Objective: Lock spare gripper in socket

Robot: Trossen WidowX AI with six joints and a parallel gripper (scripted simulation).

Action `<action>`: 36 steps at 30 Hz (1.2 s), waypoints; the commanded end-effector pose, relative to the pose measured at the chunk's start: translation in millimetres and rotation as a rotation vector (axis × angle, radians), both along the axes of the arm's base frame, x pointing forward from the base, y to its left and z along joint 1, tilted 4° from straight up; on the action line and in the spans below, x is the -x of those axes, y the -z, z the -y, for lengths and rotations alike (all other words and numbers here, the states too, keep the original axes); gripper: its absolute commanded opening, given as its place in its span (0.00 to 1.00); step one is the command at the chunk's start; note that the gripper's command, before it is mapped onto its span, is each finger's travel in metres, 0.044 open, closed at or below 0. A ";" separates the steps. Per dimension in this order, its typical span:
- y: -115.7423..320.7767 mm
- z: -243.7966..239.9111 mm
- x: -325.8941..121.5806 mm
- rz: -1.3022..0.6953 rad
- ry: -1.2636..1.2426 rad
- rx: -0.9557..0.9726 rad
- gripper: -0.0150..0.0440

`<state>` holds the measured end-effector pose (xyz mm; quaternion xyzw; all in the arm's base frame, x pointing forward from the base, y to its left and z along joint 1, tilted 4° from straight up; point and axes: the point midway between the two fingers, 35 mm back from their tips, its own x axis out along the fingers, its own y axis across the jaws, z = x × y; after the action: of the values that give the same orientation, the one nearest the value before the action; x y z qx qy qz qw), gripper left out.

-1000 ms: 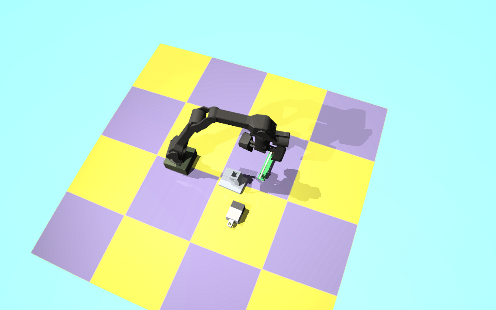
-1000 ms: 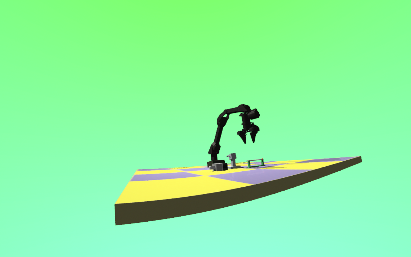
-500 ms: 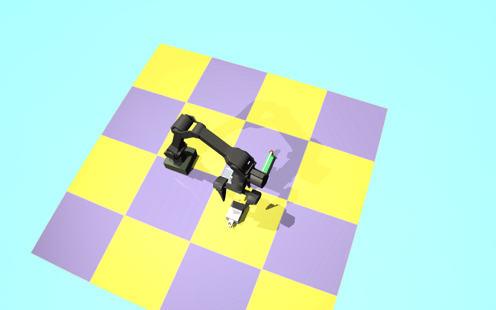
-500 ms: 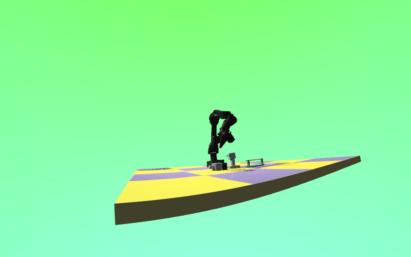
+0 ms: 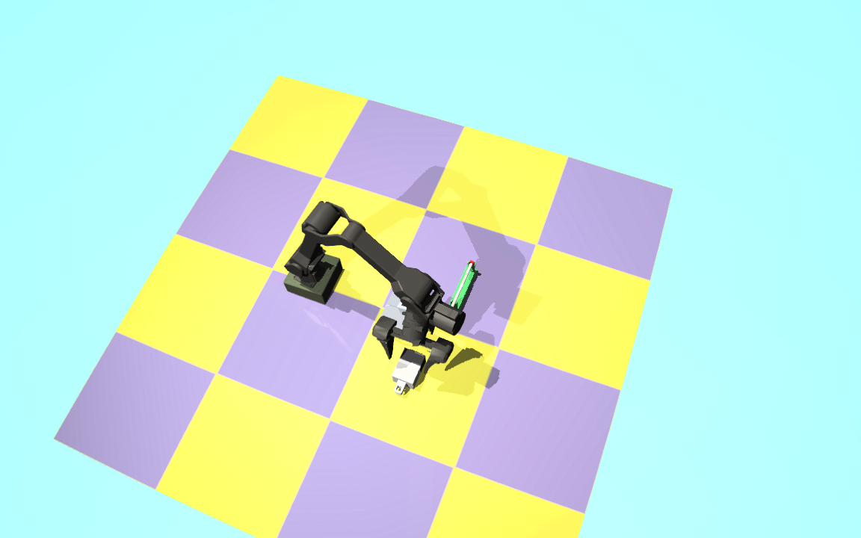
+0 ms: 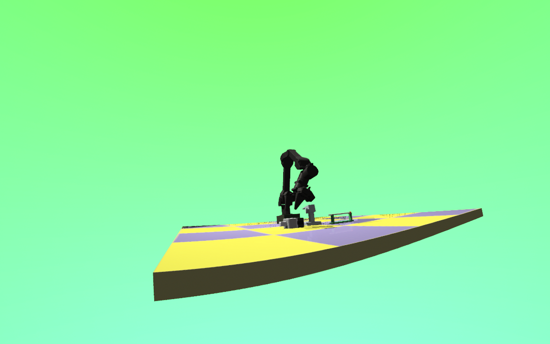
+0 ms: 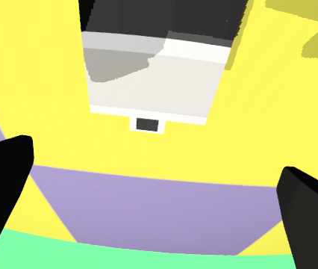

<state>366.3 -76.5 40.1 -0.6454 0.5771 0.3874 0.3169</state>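
Note:
My gripper (image 5: 406,365) (image 6: 305,204) (image 7: 158,164) is open and empty above the spare gripper, its fingertips wide apart. The spare gripper (image 5: 408,371) (image 6: 292,222) (image 7: 151,82) lies on the mat, a white block with a dark end. Its spigot (image 5: 399,388) (image 7: 132,124) has a square hole and points away from the dark end. The grey socket mount (image 5: 393,312) (image 6: 310,213) stands upright behind it, mostly hidden by the arm in the top view. The white lock pin (image 5: 463,281) (image 6: 340,213) with a red head lies along the green rack (image 5: 466,288) (image 6: 332,220), clear of the socket.
The arm's dark base block (image 5: 306,288) stands left of the mount in the top view. The chequered mat (image 5: 386,461) (image 6: 226,252) lies under everything. The arm's forearm and wrist hang over the mount and beside the near end of the rack in the top view.

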 end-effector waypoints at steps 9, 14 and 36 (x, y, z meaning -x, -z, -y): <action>26.7 2.2 4.6 -0.010 -0.003 0.003 1.00; 35.0 2.6 4.8 -0.010 -0.003 0.003 1.00; 70.6 4.0 8.3 -0.010 -0.003 0.003 1.00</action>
<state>361.3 -80.0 -24.1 -0.6454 0.5773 0.3872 0.3166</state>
